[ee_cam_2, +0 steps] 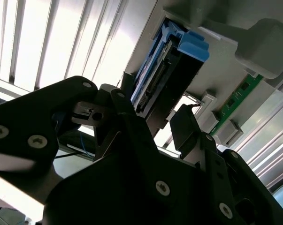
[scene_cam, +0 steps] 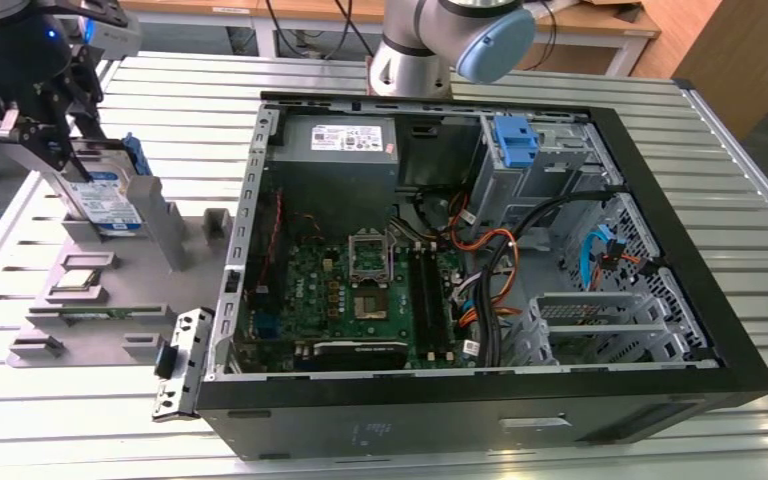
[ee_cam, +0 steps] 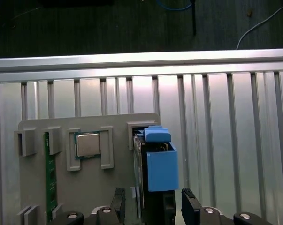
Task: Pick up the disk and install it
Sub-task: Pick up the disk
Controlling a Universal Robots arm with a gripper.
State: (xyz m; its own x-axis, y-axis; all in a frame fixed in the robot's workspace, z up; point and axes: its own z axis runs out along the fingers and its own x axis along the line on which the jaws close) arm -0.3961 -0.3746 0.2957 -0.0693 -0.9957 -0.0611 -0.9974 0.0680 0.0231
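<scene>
In the exterior view the tool (scene_cam: pixel 75 168) hangs at about ten o'clock from the open case (scene_cam: pixel 491 410), over a grey holder (scene_cam: pixel 91 335) that lies on the slatted metal surface (scene_cam: pixel 744 140) just beside the case's nine o'clock side. The disk (scene_cam: pixel 104 203) stands on edge in a slot of that holder, slightly tilted, its white-and-blue label facing the camera and its blue carrier along the far edge. The tool is spread: in both wrist views its two black fingers (ee_cam: pixel 190 202) flank the disk, one on each flat side, with a thin gap showing between each finger and the drive, so nothing is pinched. The first wrist view looks down along the disk's upper edge, where the carrier's blue handle sits between the fingertips. In the same view a chip (ee_cam: pixel 87 144) rests in a square pocket of the holder next to the disk's slot, and a green memory stick (ee_cam: pixel 49 176) lies in a long groove beyond the chip. Inside the case, at one o'clock from the motherboard (scene_cam: pixel 357 290), a grey cage (scene_cam: pixel 544 165) carries a blue bracket (scene_cam: pixel 515 140) on top. The arm's base (scene_cam: pixel 408 65) stands at twelve o'clock of the case, on the surface behind it.
</scene>
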